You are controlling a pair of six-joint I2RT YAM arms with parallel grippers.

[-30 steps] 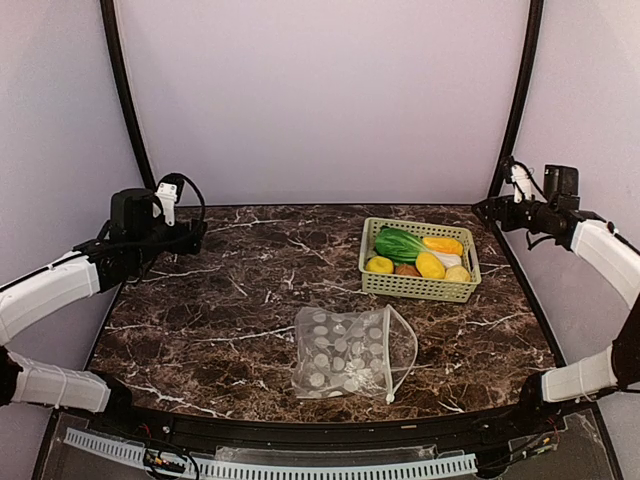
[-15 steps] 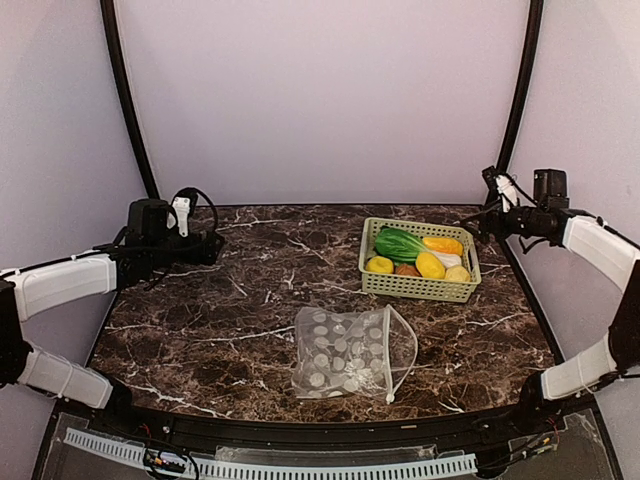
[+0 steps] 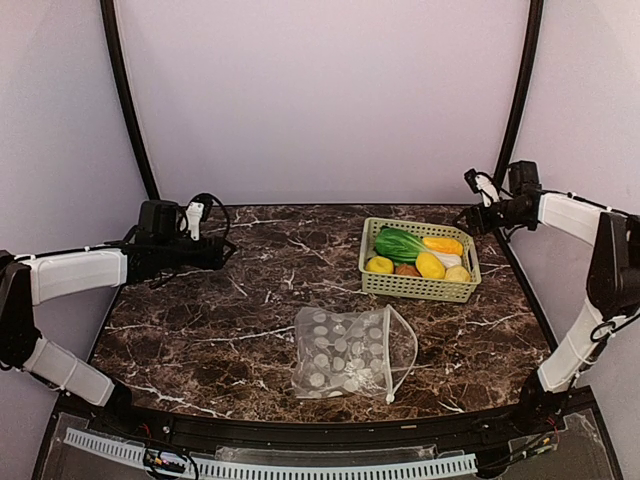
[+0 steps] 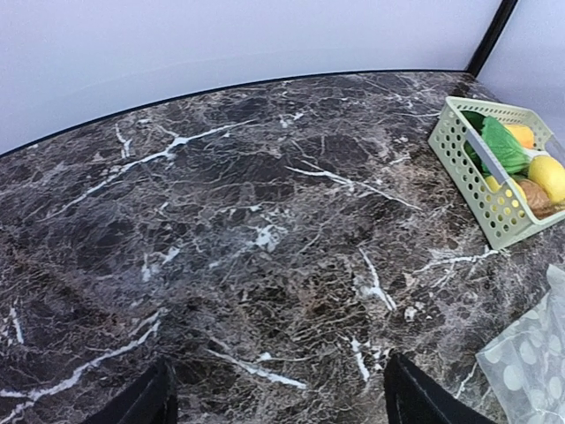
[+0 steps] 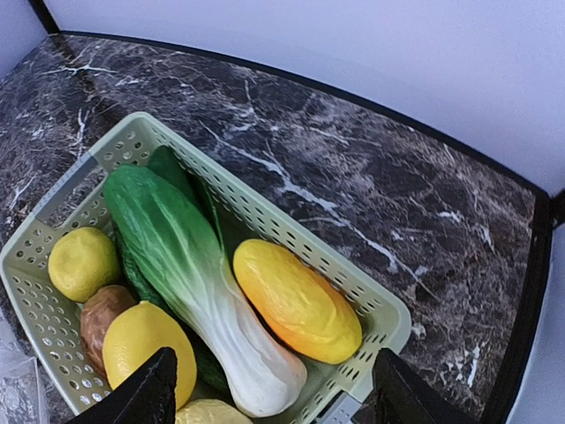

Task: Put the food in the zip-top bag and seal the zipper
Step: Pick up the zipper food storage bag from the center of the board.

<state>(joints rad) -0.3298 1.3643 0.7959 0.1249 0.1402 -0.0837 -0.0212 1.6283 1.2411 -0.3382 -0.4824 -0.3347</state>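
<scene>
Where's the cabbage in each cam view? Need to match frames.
Top external: cabbage at left end of the basket, right of centre.
Left wrist: right edge, only its green leaf shows, inside the basket.
Right wrist: mid-frame, lying diagonally, white stem lower right.
Shared landmark: the basket.

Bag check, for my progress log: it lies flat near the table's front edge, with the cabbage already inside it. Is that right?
Not quite. The bag does lie flat near the front edge, but the cabbage is not inside it. It lies in the basket with the other food, as the right wrist view shows.
</scene>
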